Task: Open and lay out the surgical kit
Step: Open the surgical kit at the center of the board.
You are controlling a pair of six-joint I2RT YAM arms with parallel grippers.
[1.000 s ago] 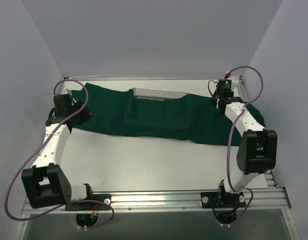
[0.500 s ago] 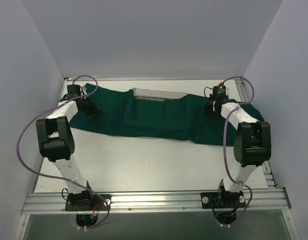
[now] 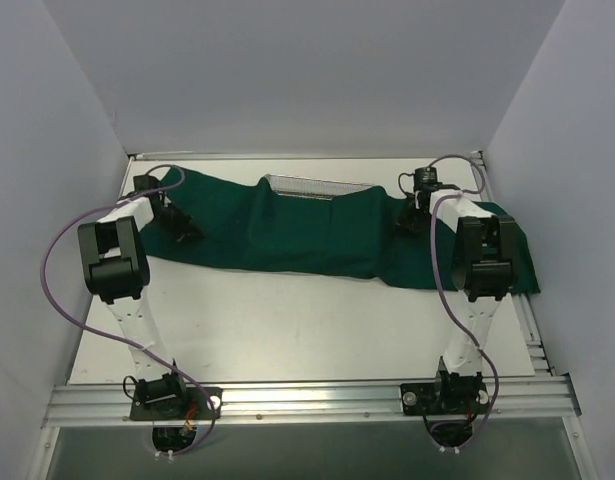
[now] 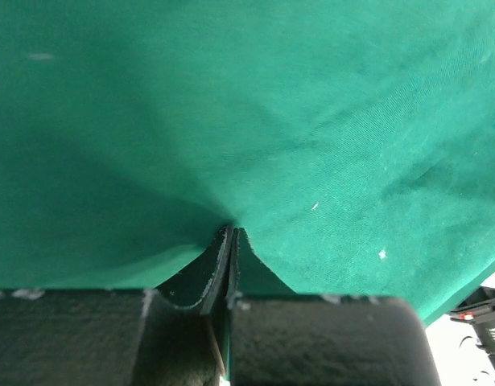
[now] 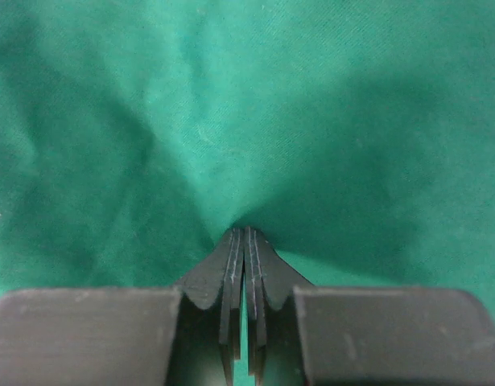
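With left gripper [image 4: 233,233] and right gripper [image 5: 245,233] each clamped on a pinch of the green cloth wrap [image 3: 297,235] (draped, apparently, over the wire-mesh tray [image 3: 317,187] at the far edge), pull both ends apart evenly.

overhead from the near side, wrist views close on cloth [image 3: 287,235]

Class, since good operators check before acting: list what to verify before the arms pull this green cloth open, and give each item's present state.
1. Hold of the left gripper on the cloth: ok, fabric puckers at its shut tips.
2. Hold of the right gripper on the cloth: ok, same pucker.
3. The wire tray uncovered: not ok, only its far edge shows.
4. The instruments located: cannot tell, none visible.
5. Room on the table in front for spreading: ok.
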